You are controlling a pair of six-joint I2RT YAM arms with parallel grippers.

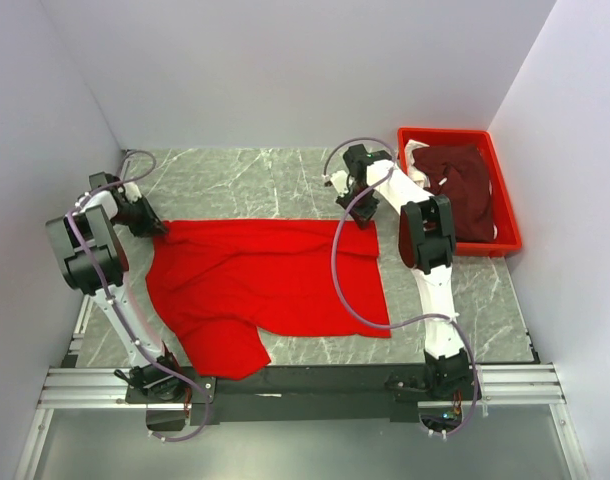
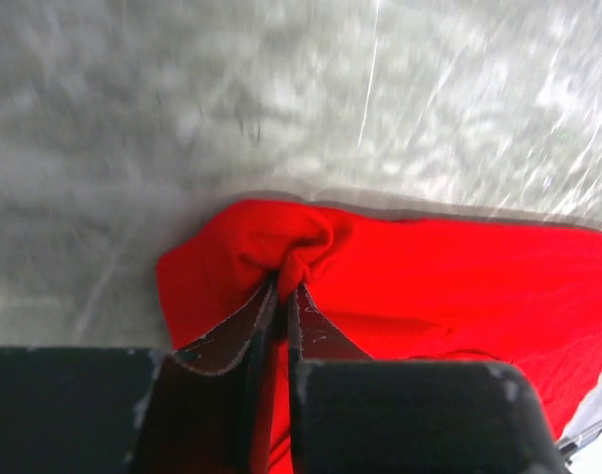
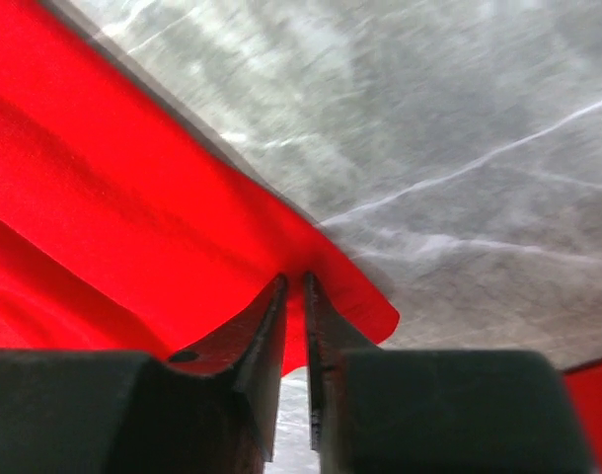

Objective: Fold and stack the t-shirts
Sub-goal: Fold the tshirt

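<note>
Now | left end effector, right end effector: both pinching red t-shirt | maroon t-shirt in tray

The spread t-shirt lies mid-table, reaching the near edge (left of centre). The left gripper pinches its far-left corner, the right gripper its far-right. The tray sits at the table's far-right corner, the bundled t-shirt inside.

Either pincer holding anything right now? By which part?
Both hold the red shirt. The left pincer pinches a bunched fold at its far left corner. The right pincer pinches the edge at its far right corner.
</note>
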